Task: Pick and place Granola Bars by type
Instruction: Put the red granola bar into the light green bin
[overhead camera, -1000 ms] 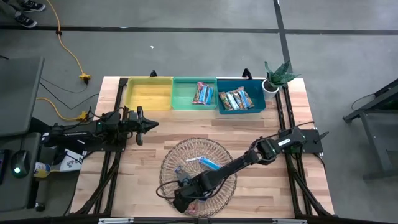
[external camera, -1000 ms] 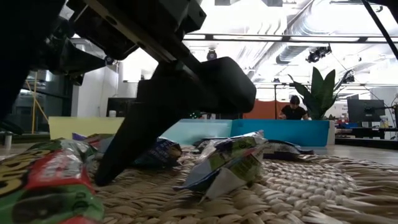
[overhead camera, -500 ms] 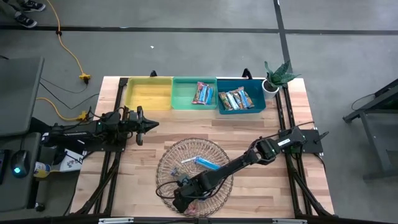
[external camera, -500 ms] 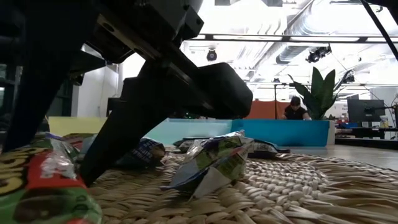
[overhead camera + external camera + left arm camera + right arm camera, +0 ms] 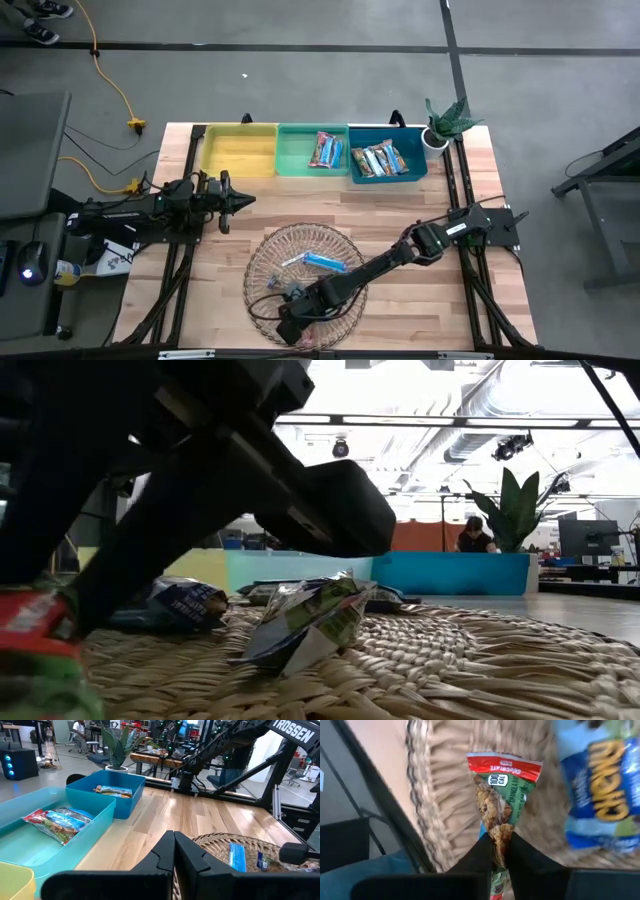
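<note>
— Now then, where for the red-and-green bar (image 5: pixel 501 795)?
— Down in the basket (image 5: pixel 262 262), by the near-left rim, pinched partway along its body by the right fingers (image 5: pixel 487 845).
— Closed all the way?
— Nearly; clamped across the bar's body, with no gap visible on either side.
— And lying which way?
— Long axis running straight out from the fingertips, red end farthest off, body over the woven floor just beside the rim. Blue wrapper (image 5: pixel 600 780) close alongside, apparently not caught in the grip.
— Left fingers (image 5: pixel 240 200)?
— Shut on nothing, parked over the bench (image 5: pixel 400 220) just beyond the basket's far-left side, pointing toward it. Farther from the bar than the right ones, so no part in this.
— Destination, probably?
— Green bin (image 5: pixel 295 160), judging by the similar red-tinged bars (image 5: pixel 326 150) inside; middle of three at the far edge, well apart from the basket. Blue bin (image 5: pixel 415 168) beside it holding tan-and-blue bars (image 5: pixel 380 158); yellow bin (image 5: pixel 240 152) showing none.
— So, next?
— Probably a straight lift to clear the rim, then a carry away across the bench. Worth watching: grip across the body, which may still let the bar swing or slip.
</note>
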Controlling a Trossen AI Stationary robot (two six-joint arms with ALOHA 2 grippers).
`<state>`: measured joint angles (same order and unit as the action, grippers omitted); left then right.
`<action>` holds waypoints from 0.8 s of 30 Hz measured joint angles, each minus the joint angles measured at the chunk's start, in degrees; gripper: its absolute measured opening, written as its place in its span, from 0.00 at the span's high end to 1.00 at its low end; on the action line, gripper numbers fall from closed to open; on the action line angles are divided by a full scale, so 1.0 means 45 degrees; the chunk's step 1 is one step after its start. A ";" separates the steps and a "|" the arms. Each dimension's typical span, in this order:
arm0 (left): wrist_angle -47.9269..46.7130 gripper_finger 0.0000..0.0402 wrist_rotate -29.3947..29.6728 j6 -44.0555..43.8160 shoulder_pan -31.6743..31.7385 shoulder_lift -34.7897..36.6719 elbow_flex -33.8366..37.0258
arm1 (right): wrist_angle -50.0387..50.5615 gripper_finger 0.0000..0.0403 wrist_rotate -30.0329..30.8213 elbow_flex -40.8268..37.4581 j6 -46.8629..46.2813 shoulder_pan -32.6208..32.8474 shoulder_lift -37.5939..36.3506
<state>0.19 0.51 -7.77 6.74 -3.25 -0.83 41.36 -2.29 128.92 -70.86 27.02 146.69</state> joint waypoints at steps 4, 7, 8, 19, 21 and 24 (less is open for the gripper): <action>0.0000 1.00 0.0000 -0.0005 0.0000 0.0004 -0.0001 | -0.0062 0.97 -0.0047 0.0000 0.0142 0.0031 -0.0014; 0.0000 1.00 -0.0004 -0.0004 0.0000 0.0001 -0.0001 | -0.0025 0.99 0.0028 0.0000 0.0307 0.0016 -0.0117; 0.0000 1.00 0.0000 -0.0003 0.0000 0.0000 0.0003 | -0.0036 0.99 0.0060 0.0000 0.0356 -0.0008 -0.0156; 0.0000 1.00 0.0003 -0.0005 0.0000 0.0000 0.0001 | -0.0014 1.00 0.0879 0.0005 0.1209 -0.0512 -0.1271; 0.0000 1.00 0.0002 -0.0005 0.0000 0.0000 -0.0002 | 0.0000 1.00 0.1200 0.0005 0.1527 -0.0663 -0.1626; 0.0000 1.00 0.0005 -0.0002 0.0000 0.0002 0.0003 | -0.0011 1.00 0.1800 0.0005 0.2080 -0.0861 -0.2243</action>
<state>0.19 0.54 -7.78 6.74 -3.23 -0.82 41.31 5.81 128.95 -61.50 23.14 136.60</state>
